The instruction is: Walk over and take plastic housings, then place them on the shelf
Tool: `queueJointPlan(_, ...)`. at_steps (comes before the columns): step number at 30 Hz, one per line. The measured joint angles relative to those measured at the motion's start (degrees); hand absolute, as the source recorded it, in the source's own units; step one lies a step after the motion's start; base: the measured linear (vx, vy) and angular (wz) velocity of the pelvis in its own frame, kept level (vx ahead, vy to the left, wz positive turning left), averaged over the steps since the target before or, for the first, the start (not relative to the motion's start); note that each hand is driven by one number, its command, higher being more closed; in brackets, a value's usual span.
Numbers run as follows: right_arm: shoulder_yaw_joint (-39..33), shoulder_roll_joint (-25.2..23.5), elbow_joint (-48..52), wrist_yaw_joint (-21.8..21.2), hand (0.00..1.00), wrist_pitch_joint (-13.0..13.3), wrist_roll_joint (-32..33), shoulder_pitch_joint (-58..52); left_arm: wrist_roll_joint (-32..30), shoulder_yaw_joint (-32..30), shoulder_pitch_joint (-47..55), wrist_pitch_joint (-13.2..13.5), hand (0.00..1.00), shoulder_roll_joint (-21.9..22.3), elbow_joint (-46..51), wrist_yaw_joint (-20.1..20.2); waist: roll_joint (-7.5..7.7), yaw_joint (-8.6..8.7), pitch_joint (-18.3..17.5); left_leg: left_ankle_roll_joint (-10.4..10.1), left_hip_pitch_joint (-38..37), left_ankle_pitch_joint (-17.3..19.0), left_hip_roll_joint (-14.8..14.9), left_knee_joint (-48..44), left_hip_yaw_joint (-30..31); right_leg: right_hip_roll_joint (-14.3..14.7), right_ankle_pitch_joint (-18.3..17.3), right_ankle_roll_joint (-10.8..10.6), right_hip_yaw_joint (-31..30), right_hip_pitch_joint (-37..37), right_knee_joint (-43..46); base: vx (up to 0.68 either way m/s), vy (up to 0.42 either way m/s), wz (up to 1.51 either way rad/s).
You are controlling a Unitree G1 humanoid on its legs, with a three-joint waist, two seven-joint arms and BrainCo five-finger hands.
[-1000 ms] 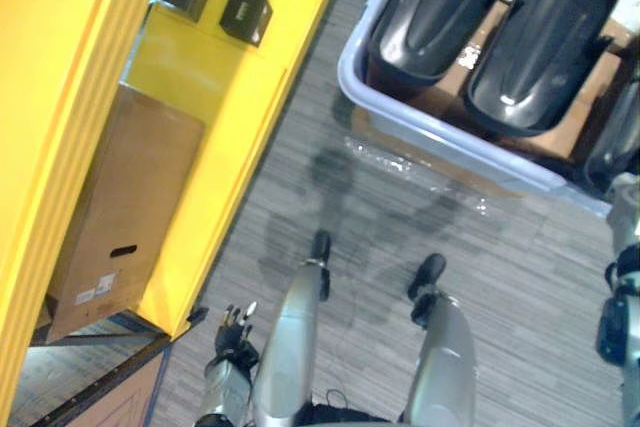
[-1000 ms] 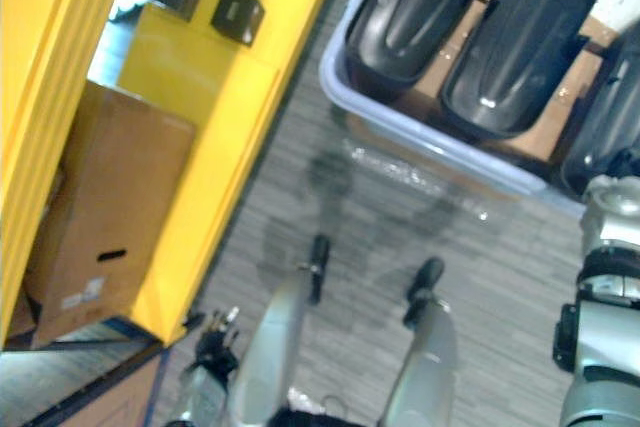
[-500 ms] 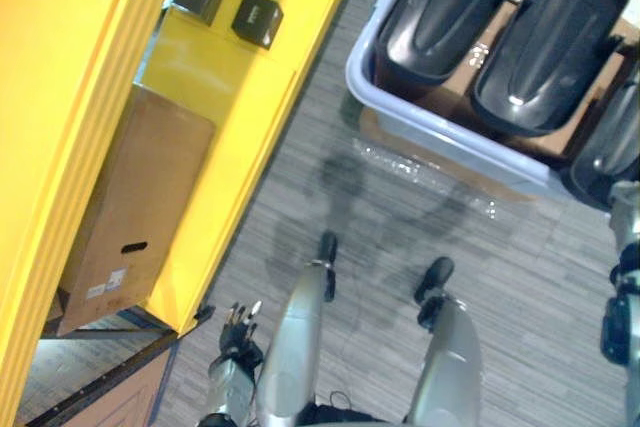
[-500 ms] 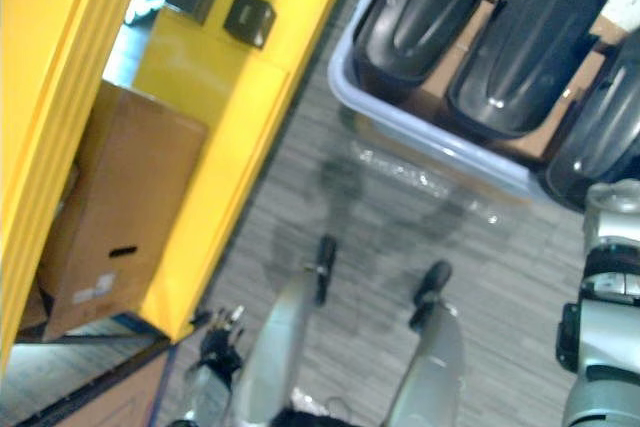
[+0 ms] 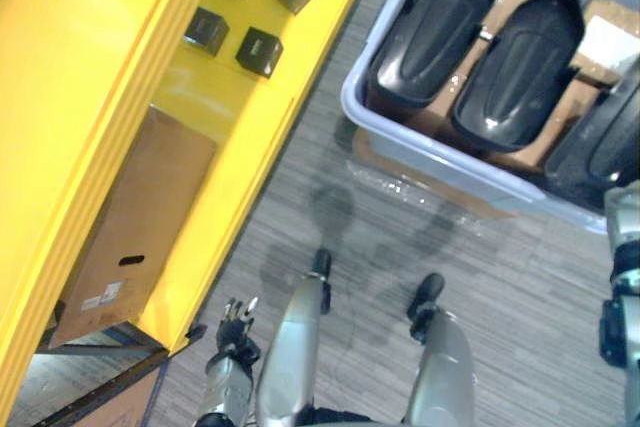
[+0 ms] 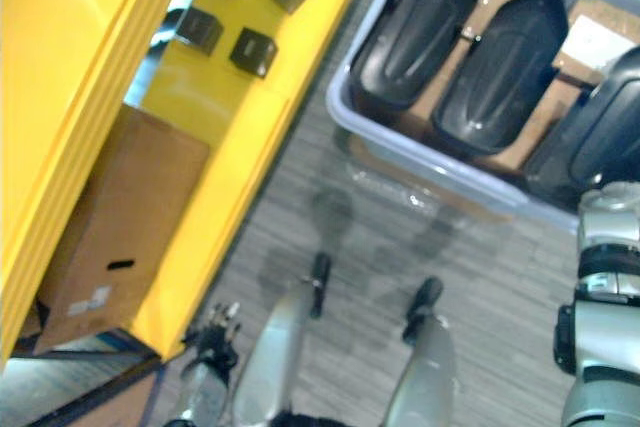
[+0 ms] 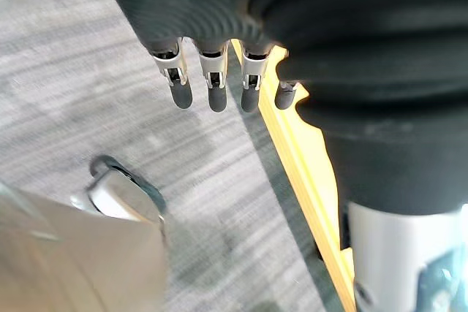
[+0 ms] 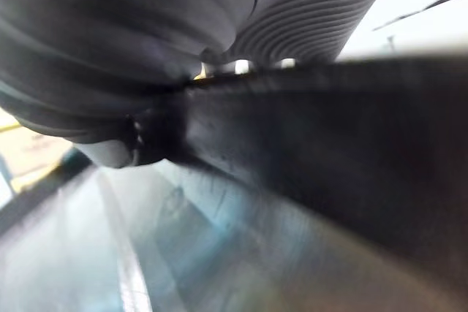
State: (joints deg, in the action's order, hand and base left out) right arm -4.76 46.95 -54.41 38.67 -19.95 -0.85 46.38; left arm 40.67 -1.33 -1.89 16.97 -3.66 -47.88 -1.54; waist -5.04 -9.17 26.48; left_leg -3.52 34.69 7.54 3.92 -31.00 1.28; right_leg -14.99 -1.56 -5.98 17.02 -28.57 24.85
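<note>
plastic housings (image 5: 515,67) side by side in grey bin (image 5: 420,142), upper right, apart from yellow shelf (image 5: 230,167) at left; probably light, stiff, slick shells, so grab by a rim edge; left hand (image 5: 233,325) fingers (image 7: 212,85) relaxed, empty; right hand (image 8: 314,5): can't tell

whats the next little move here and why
Probably lifting a housing out of the bin with the right hand: the black housings lie in it, across a strip of floor, and the left hand hangs open and empty beside the yellow shelf. The right hand is close against something dark, so its hold is unclear.
</note>
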Motion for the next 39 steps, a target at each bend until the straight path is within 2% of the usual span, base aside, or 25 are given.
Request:
queueJointPlan(3, -0.23, 0.01, -0.07, -0.11, 1.0, 0.75, -0.02, -0.32, 1.87, -0.16, 1.23, 1.17, 0.0, -1.76, 3.71, -0.79, 1.39, 0.5, -0.08, -0.29, -4.17, -0.48, -0.06, 2.53, -0.16, 0.05, -0.04, 0.07, 0.19, 3.52, -1.1, 0.05, -0.019, 0.04)
queueJointPlan(5, -0.6, 0.18, -0.06, -0.09, 1.0, 1.46, -0.03, -0.6, 2.16, -0.19, 1.56, 1.64, 0.0, -2.48, 5.94, -1.63, 1.77, 0.66, 0.09, -0.44, -5.6, -0.73, -0.06, 3.56, -0.08, 0.17, -0.06, 0.09, 0.39, 4.86, -1.78, 0.04, -0.014, 0.04)
queueJointPlan(7, -3.24, 0.29, 0.16, -0.03, 1.0, 2.82, -0.15, -1.26, 2.12, -1.49, 2.09, 1.91, 0.0, -3.17, 11.41, -4.08, 2.66, 0.79, -0.02, -0.63, -7.49, -1.31, -0.16, 5.38, -0.01, 0.2, -0.09, 0.08, 0.88, 6.55, -2.86, 0.05, -0.013, 0.08)
queueJointPlan(9, -5.67, 0.33, 1.41, 0.05, 1.0, 3.87, -0.64, -2.88, 1.9, -3.44, 2.38, 1.94, 0.0, -3.49, 17.38, -6.91, 3.35, 0.98, 0.25, -0.77, -9.66, -1.78, -0.38, 7.04, 0.38, 0.2, -0.08, 0.06, 1.81, 8.96, -4.13, 0.05, 0.001, 0.15)
queueJointPlan(11, -7.78, 0.32, 4.75, 0.18, 1.0, 4.8, -2.29, -4.54, 1.28, -5.7, 3.38, 1.99, 0.0, -4.72, 25.95, -10.1, 4.22, 1.95, 0.69, -0.93, -12.19, -2.01, -0.5, 8.72, 0.92, 0.45, 0.02, -0.09, 2.41, 11.9, -5.79, 0.09, 0.01, 0.17)
queueJointPlan(12, -9.95, 0.29, 9.01, 0.2, 1.0, 6.18, -3.81, -6.72, -0.26, -8.35, 4.01, 1.88, 0.0, -5.55, 33.09, -11.71, 4.84, 2.28, 0.93, -1.04, -14.6, -2.38, -0.49, 10.51, 1.02, 0.8, 0.44, -0.43, 2.95, 14.55, -7.81, 0.1, 0.0, 0.1)
queueJointPlan(15, -11.8, 0.03, 15.97, 0.33, 1.0, 9.15, -7.17, -10.86, -3.65, -10.79, 3.95, 1.58, 0.0, -8.49, 43.03, -11.49, 6.28, 2.32, -0.18, -1.2, -19.49, -3.01, -0.43, 14.39, 0.38, 1.48, 1.37, -0.7, 3.3, 19.21, -12.08, 0.12, -0.014, -0.04)
queueJointPlan(17, -11.98, -1.08, 19.27, 0.41, 1.0, 11.7, -9.68, -12.68, -6.6, -10.5, 3.23, 0.83, 0.0, -10.54, 48.04, -9.78, 7.43, 2.56, -2.94, -1.26, -20.98, -3.09, -0.25, 16.45, -0.35, 2.07, 2.31, -0.89, 3.3, 20.87, -15.14, 0.15, -0.017, -0.11)
queueJointPlan(19, -11.94, -2.74, 22.36, 0.5, 1.0, 14.01, -11.95, -13.57, -10.6, -7.33, 0.52, -1.16, 0.0, -13.0, 51.64, -7.76, 8.51, 3.51, -5.29, -1.28, -22.84, -3.1, -0.32, 17.7, -0.73, 2.35, 3.28, -1.24, 3.52, 23.3, -18.02, 0.17, 0.007, -0.02)
queueJointPlan(21, -11.73, -5.55, 26.58, 0.46, 1.0, 15.64, -14.66, -14.01, -12.77, -3.19, -4.16, -4.89, 0.0, -14.77, 53.32, -4.08, 9.26, 3.86, -7.09, -1.29, -25.37, -3.09, -0.27, 18.66, -2.51, 2.51, 4.51, -1.48, 3.26, 25.88, -20.49, 0.13, 0.023, -0.17)
queueJointPlan(25, -9.53, -6.48, 34.53, -1.36, 1.0, 18.36, -19.96, -13.92, -15.74, 1.36, -12.94, -11.87, 0.0, -16.96, 54.6, 0.85, 9.4, 4.37, -9.48, -1.28, -29.97, -3.07, -0.02, 21.3, -5.61, 2.75, 6.34, -1.52, 2.92, 28.72, -22.66, 0.07, 0.034, -0.31)
queueJointPlan(27, -7.21, -7.19, 39.69, -3.17, 1.0, 20.39, -22.34, -13.85, -18.68, 4.18, -16.86, -15.88, 0.0, -19.06, 54.46, 2.96, 9.47, 5.3, -12.53, -1.28, -32.05, -3.07, 0.47, 23.38, -7.56, 3.04, 7.45, -1.33, 2.32, 28.9, -23.44, 0.05, 0.028, -0.37)
queueJointPlan(28, -6.59, -7.59, 41.19, -3.85, 1.0, 21.23, -22.84, -13.8, -19.05, 5.41, -18.12, -17.03, 0.0, -19.36, 54.32, 3.66, 9.54, 5.52, -13.08, -1.28, -32.93, -3.07, 0.55, 23.84, -8.18, 3.08, 7.63, -1.34, 1.75, 29.11, -23.44, 0.02, 0.033, -0.31)
queueJointPlan(30, -4.32, -9.33, 44.61, -5.69, 1.0, 22.68, -24.14, -13.71, -19.15, 10.11, -21.71, -20.73, 0.0, -19.39, 53.69, 6.11, 9.83, 7.16, -14.88, -1.27, -35.32, -3.07, 0.44, 25.32, -8.83, 3.08, 7.63, -1.34, 1.57, 30.49, -23.63, 0.0, 0.025, -0.2)
queueJointPlan(32, -2.18, -11.22, 45.49, -6.59, 1.0, 23.56, -24.72, -13.4, -19.22, 13.51, -23.48, -23.26, 0.0, -18.85, 53.66, 6.9, 10.23, 7.23, -16.38, -1.26, -36.68, -3.08, 0.38, 26.3, -10.42, 3.16, 7.63, -1.34, 1.31, 30.59, -23.94, -0.02, 0.009, -0.31)
queueJointPlan(36, 2.05, -13.91, 46.71, -7.63, 1.0, 24.41, -24.77, -13.37, -19.29, 17.91, -24.99, -27.44, 0.0, -15.55, 52.41, 6.01, 10.0, 8.21, -18.22, -0.96, -36.79, -3.29, -0.17, 26.68, -11.07, 3.02, 7.63, -1.34, 1.16, 30.72, -24.7, -0.07, -0.007, -0.12)
queueJointPlan(39, 4.21, -16.09, 46.71, -8.14, 1.0, 25.12, -24.79, -12.92, -19.32, 19.26, -25.16, -29.64, 0.0, -13.28, 48.35, 3.04, 9.24, 8.49, -18.74, -0.78, -37.99, -4.91, -0.53, 29.1, -11.15, 2.91, 7.73, -1.19, 1.22, 30.97, -24.7, -0.08, -0.008, 0.0)
